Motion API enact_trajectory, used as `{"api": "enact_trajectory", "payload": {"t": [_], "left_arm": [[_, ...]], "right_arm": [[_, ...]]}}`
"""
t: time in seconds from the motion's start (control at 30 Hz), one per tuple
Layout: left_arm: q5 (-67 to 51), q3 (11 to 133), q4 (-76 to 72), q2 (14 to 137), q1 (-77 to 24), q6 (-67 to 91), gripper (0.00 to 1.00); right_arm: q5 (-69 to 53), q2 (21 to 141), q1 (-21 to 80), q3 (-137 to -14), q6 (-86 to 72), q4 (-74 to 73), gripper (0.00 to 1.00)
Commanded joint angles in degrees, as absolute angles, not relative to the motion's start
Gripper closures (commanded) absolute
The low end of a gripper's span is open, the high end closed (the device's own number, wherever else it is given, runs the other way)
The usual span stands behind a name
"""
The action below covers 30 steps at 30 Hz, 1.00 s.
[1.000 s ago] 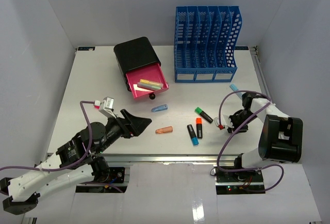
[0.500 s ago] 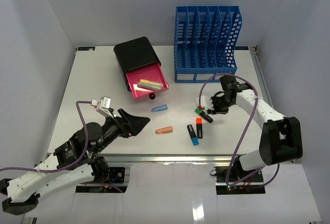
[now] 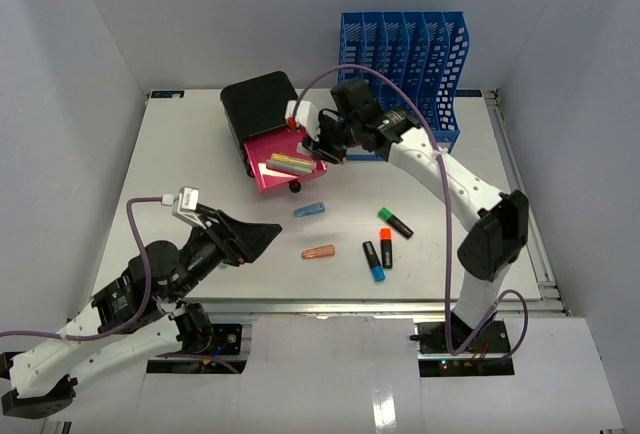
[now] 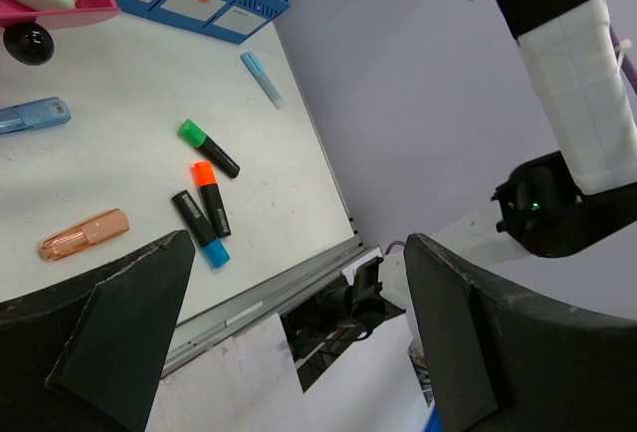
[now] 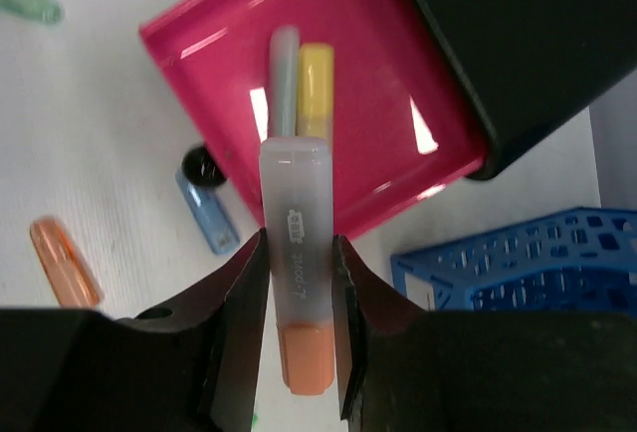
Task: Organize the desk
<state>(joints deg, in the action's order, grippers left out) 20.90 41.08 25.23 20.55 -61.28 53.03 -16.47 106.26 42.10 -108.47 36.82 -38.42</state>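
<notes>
Presently the right gripper (image 5: 299,283) is pinching a frosted highlighter with an orange cap (image 5: 297,253) between its fingers, hanging over the edge of the open pink plastic drawer (image 3: 272,179) of the black box (image 3: 262,104). Inside, a yellow marker (image 5: 316,94) and a grey marker (image 5: 284,79) are lying side by side. The left gripper (image 3: 272,236) is hovering empty, fingers spread wide, above the near left of the large flat white desk (image 3: 190,174). That desk is lying beneath both arms, carrying the blue slotted file rack (image 3: 400,84) along its far edge.
</notes>
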Motion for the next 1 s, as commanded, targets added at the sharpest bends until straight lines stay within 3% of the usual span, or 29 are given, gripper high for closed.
{"api": "enact_trajectory", "payload": {"t": [0.0, 0.13, 0.4, 0.57, 0.67, 0.8, 0.97], "left_arm": [[22.04, 42.24, 25.26, 19.93, -61.17, 53.09, 0.02], [22.15, 42.10, 25.39, 20.03, -61.17, 53.17, 0.02], [22.24, 41.66, 25.66, 19.69, -61.17, 53.47, 0.02], [22.02, 41.67, 25.65, 19.70, -61.26, 53.61, 0.02], [21.80, 41.77, 25.58, 19.77, -61.23, 53.61, 0.02], [21.80, 42.02, 25.60, 20.19, -61.17, 53.25, 0.02], [21.53, 42.80, 25.62, 22.19, -61.17, 51.94, 0.02]], "right_arm": [[-11.40, 114.80, 44.16, -121.40, 26.55, -38.57, 0.92], [-6.81, 121.38, 44.97, -126.69, 26.24, -35.64, 0.89], [-0.66, 124.37, 45.35, -123.91, 29.20, -30.04, 0.74], [1.63, 125.09, 45.36, -122.78, 30.15, -29.36, 0.42], [0.81, 123.27, 45.41, -121.46, 30.10, -29.38, 0.28], [0.51, 118.61, 45.19, -118.64, 29.86, -29.66, 0.26], [-5.48, 104.24, 40.52, -108.67, 28.60, -30.20, 0.27]]}}
